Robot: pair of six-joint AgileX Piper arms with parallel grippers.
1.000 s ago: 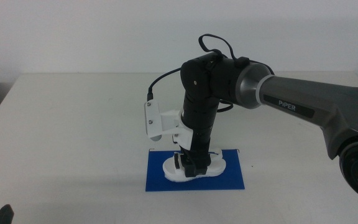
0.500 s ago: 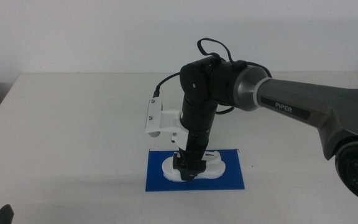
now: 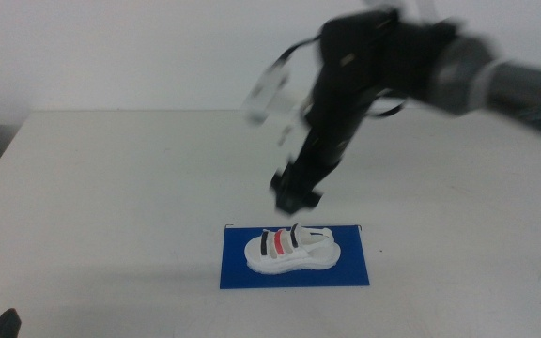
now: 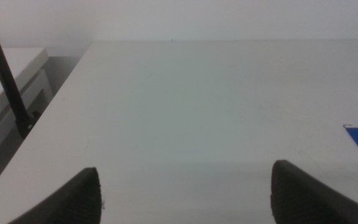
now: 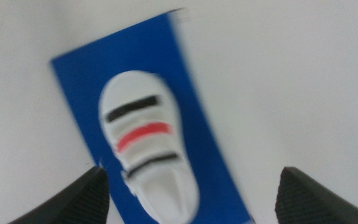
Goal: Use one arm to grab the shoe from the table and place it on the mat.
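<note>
Shoe (image 3: 290, 250) rests on mat (image 3: 294, 255) on off-white table (image 3: 111, 188); right hand (image 3: 294, 192) hovers above, spread.

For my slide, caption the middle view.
White shoe lying on the blue mat, right gripper raised above it, holding nothing.

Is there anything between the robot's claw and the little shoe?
No. In the middle view the right end effector hangs above the shoe on the mat, nothing but air between. The right wrist view agrees.
</note>
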